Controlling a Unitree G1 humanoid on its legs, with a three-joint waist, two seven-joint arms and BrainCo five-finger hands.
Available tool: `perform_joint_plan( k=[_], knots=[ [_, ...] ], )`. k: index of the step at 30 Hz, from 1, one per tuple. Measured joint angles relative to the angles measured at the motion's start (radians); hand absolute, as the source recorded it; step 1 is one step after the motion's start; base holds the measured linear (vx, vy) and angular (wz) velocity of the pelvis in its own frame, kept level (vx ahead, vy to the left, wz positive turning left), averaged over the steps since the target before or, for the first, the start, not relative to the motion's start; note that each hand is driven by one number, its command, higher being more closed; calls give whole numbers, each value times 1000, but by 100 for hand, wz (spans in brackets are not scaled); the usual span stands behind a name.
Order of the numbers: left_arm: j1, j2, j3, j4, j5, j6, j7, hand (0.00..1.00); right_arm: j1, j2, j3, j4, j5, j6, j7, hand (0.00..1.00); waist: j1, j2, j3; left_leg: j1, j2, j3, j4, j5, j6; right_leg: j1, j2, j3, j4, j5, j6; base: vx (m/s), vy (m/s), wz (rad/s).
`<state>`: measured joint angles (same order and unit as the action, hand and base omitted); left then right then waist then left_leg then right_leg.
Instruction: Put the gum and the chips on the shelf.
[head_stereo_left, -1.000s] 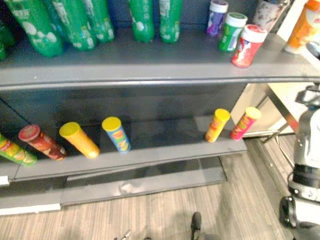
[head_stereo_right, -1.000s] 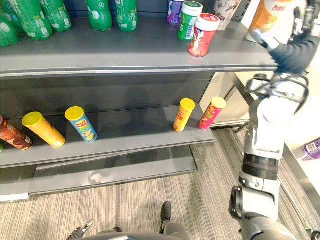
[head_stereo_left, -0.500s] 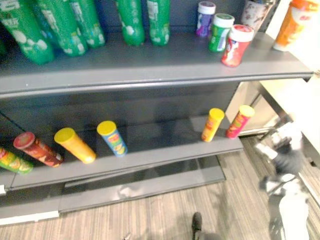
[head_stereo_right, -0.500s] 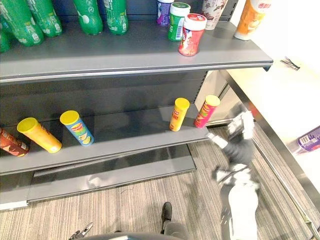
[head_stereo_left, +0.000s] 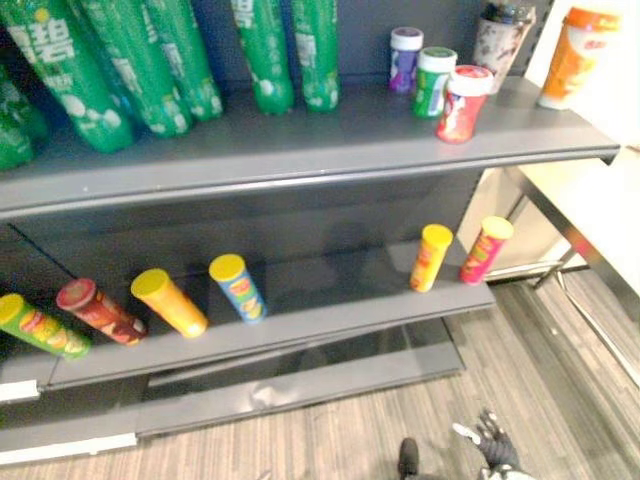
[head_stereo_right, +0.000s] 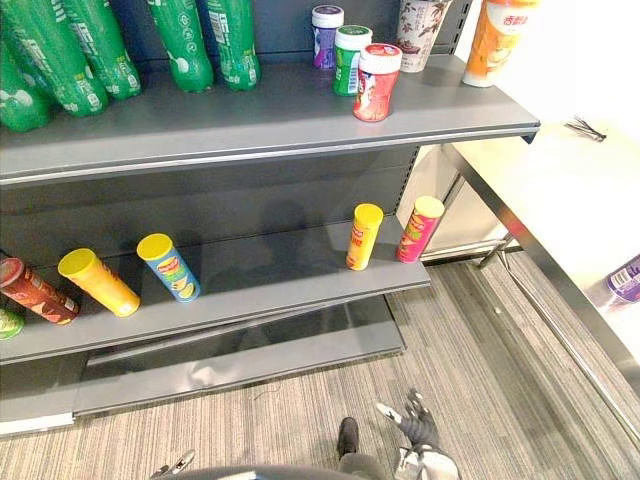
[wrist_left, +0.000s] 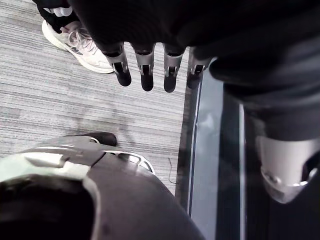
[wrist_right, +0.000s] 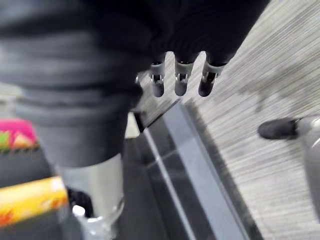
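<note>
Shelf stocked; task judged complete.
Gum jars upper right of frame, chips cans on lower tier, centre right. Right hand at bottom edge and left hand hang slack-fingered, holding nothing.

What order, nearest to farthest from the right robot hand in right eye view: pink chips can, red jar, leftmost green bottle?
From right robot hand:
1. Pink chips can, lower shelf, right end.
2. Red jar, upper shelf.
3. Leftmost green bottle, upper shelf, far left.
</note>
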<state>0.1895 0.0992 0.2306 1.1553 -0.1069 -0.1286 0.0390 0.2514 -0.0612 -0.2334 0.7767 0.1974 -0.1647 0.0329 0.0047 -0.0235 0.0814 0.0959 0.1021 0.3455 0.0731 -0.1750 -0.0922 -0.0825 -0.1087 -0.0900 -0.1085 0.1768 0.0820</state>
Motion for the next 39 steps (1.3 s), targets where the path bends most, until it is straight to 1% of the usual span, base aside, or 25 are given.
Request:
perform_joint_plan(
  k=[2,4,7,13,17,18,19,20,21,23,24,25,26,27,28,29,30,31,32,34,35,36,37,38,39],
  knots=[
    [0,0,0,0,-7,0,4,0,-23,0,-60,118,3,8,-29,0,1,1,0,2,-1,0,0,-1,-1,2,-1,0,0,-1,1,0,0,0],
    [0,0,1,1,-7,0,5,0,-27,1,-92,193,8,18,-39,0,3,3,2,8,-1,1,0,-5,-7,7,-1,0,0,-1,1,0,0,0],
    [-1,0,2,18,-7,-3,4,0,-19,2,-110,228,8,29,-43,0,0,7,3,16,-1,1,0,-7,-7,17,-2,-1,-2,-7,1,0,0,0],
    [-2,-1,3,23,-9,-16,3,0,-47,6,-147,304,10,31,-47,0,1,8,3,16,-3,2,0,-8,-8,16,-3,1,-4,-8,0,-6,-1,0],
    [-6,-1,4,29,-31,-18,3,0,-76,9,-195,340,42,31,-53,0,2,7,8,9,2,1,26,-24,-5,20,-3,2,1,-12,6,0,0,0],
    [-8,-8,7,29,-50,-20,4,0,-80,9,-205,340,47,30,-59,0,2,4,21,-7,13,0,78,-49,2,22,0,2,8,-15,11,0,0,0],
    [-16,-13,9,28,-73,-23,5,0,-89,10,-232,339,48,30,-67,0,3,24,35,-27,32,-2,149,-82,7,16,4,3,45,-30,17,-36,40,-4],
    [-22,-16,9,28,-87,-23,6,0,-94,9,-241,339,49,30,-70,0,3,30,51,-29,37,-4,180,-101,7,15,7,3,69,-41,19,-56,47,-1],
    [-29,-21,9,28,-117,-24,5,0,-94,10,-259,338,53,30,-73,0,1,34,67,-43,53,-5,231,-128,14,4,8,6,110,-58,22,-66,71,-8],
    [-41,-25,13,26,-129,-27,3,0,-93,23,-272,329,62,29,-74,0,0,36,74,-61,61,13,288,-159,24,-23,8,24,154,-61,24,-59,107,-29],
    [-45,-27,26,24,-129,-30,2,0,-93,39,-271,306,80,29,-75,0,3,33,84,-66,69,52,325,-181,32,-40,12,53,170,-55,33,-130,164,-80],
    [-47,-40,49,17,-130,-31,3,0,-92,55,-269,273,85,29,-75,0,3,26,88,-85,82,99,365,-206,43,-70,21,97,176,-38,50,-165,171,-97],
    [-47,-40,51,14,-130,-34,4,0,-92,64,-268,254,88,29,-77,0,4,24,88,-96,92,128,386,-217,52,-86,25,113,168,-21,59,-189,133,-115],
    [-43,-40,52,-3,-130,-36,6,0,-94,79,-269,231,90,29,-79,0,10,36,87,-108,107,181,399,-222,63,-108,24,118,141,5,72,-190,118,-129],
    [-52,-43,54,-16,-137,-37,14,0,-96,80,-267,212,110,29,-82,0,17,38,94,-115,133,238,411,-226,70,-145,10,2,199,-29,18,-189,130,-135],
    [-66,-46,55,-16,-149,-37,21,0,-97,75,-268,212,123,29,-88,0,19,44,107,-108,157,259,410,-222,70,-143,-8,-108,275,-63,-29,-136,101,-115],
    [-76,-47,52,-17,-155,-37,24,0,-91,75,-266,216,132,29,-94,0,19,58,116,-104,176,282,401,-213,66,-135,-37,-200,354,-93,-61,-17,78,-94],
    [-79,-42,50,-23,-155,-37,24,0,-90,74,-253,226,135,28,-103,0,22,52,116,-87,191,313,384,-195,64,-106,-75,-267,429,-133,-67,23,30,-100],
    [-79,-26,37,-22,-154,-37,23,0,-91,70,-226,241,134,27,-110,0,21,34,115,-72,190,351,356,-174,63,-81,-115,-294,478,-175,-66,38,-6,-90],
    [-89,-6,-2,-24,-154,-37,22,0,-100,59,-198,269,134,29,-112,0,19,17,117,-51,190,401,328,-148,51,-50,-157,-310,516,-218,-60,2,-121,-82],
    [-91,3,-19,-25,-154,-38,19,0,-109,52,-181,274,134,29,-112,0,19,7,114,-41,190,438,318,-134,41,-51,-165,-319,506,-234,-48,-9,-172,-81],
    [-93,7,-30,-25,-154,-38,17,0,-116,50,-178,277,133,28,-112,0,18,-1,113,-34,188,451,313,-125,35,-54,-162,-329,497,-240,-43,-21,-182,-86],
    [-97,9,-39,-19,-154,-36,11,0,-127,35,-165,283,132,27,-111,0,13,8,112,-22,189,470,292,-105,24,-49,-134,-332,450,-238,-41,-20,-163,-69],
    [-97,6,-40,-17,-154,-37,7,0,-130,28,-153,284,132,26,-111,0,13,14,108,-22,191,475,277,-98,16,-44,-117,-330,417,-235,-36,-21,-199,-85],
    [-97,-1,-45,-15,-155,-37,2,0,-149,22,-146,298,132,26,-111,0,11,14,108,-24,197,503,273,-81,11,-37,-86,-314,342,-227,-20,-44,-220,-86]
  ],
)
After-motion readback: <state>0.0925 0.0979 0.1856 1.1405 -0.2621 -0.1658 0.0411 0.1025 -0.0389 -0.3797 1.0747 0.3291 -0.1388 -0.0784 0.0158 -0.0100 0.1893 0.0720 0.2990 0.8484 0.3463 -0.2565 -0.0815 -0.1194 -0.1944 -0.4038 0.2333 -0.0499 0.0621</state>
